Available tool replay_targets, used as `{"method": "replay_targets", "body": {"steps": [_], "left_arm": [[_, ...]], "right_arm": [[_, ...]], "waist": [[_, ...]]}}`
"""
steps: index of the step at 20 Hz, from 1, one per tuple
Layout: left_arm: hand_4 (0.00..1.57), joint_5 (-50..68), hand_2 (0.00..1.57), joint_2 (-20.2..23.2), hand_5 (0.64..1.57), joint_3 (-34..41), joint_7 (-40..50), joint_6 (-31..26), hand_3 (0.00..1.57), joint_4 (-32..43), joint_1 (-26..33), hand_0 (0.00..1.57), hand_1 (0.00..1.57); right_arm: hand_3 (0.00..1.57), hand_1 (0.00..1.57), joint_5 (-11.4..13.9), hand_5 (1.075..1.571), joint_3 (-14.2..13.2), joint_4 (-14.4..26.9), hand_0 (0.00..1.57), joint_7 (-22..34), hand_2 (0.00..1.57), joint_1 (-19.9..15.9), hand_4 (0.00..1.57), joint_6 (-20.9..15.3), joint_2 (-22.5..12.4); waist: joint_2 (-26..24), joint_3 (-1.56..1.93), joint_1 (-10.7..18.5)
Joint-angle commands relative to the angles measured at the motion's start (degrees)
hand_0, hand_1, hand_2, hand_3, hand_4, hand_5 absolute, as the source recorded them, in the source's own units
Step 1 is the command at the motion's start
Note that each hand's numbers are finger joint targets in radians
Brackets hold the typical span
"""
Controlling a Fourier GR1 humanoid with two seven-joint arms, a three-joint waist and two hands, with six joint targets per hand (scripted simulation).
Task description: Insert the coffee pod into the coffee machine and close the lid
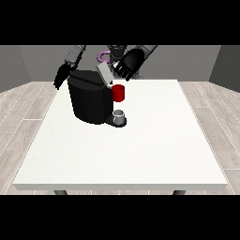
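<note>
The light is soft and even. The white table [140, 154] looks bright. The black coffee machine [89, 101] is very dark, with hardly any shadow beside it.

A large white table [140, 154] carries a black coffee machine [89, 101] on its far part, toward the view's left. At the machine's foot, on the side nearer the view's right, sits a small grey thing [120, 116], possibly a cup, on the machine's dark base.

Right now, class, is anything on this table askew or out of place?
The lid of the coffee machine stands tilted up, not shut, beside the robot hand at the view's right. Nothing looks spilled or damaged.
</note>
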Motion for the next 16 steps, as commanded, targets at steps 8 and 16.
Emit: {"method": "replay_targets", "body": {"steps": [8, 16], "left_arm": [[0.45, -1.2, 1.29, 0.2, 1.571, -0.2, -0.9, 0.0, 1.24, 2.3, -1.0, 1.25, 1.25], [0.43, -0.8, 1.23, -0.3, 1.571, 0.4, -2.7, -0.1, 1.19, 3.6, -1.2, 1.19, 1.19]], "right_arm": [[0.0, 0.0, 0.6, 1.571, -0.4, 0.4, 0.0, 0.6, 0.0, -1.8, 0.15, -0.9, -0.3], [0.0, 0.0, 0.1, 1.571, -0.4, 0.0, 0.0, 1.3, 0.0, -2.3, 0.16, -1.3, 0.5]], "waist": [[2.1, 0.0, 0.0], [3.2, 0.0, -0.6]]}}
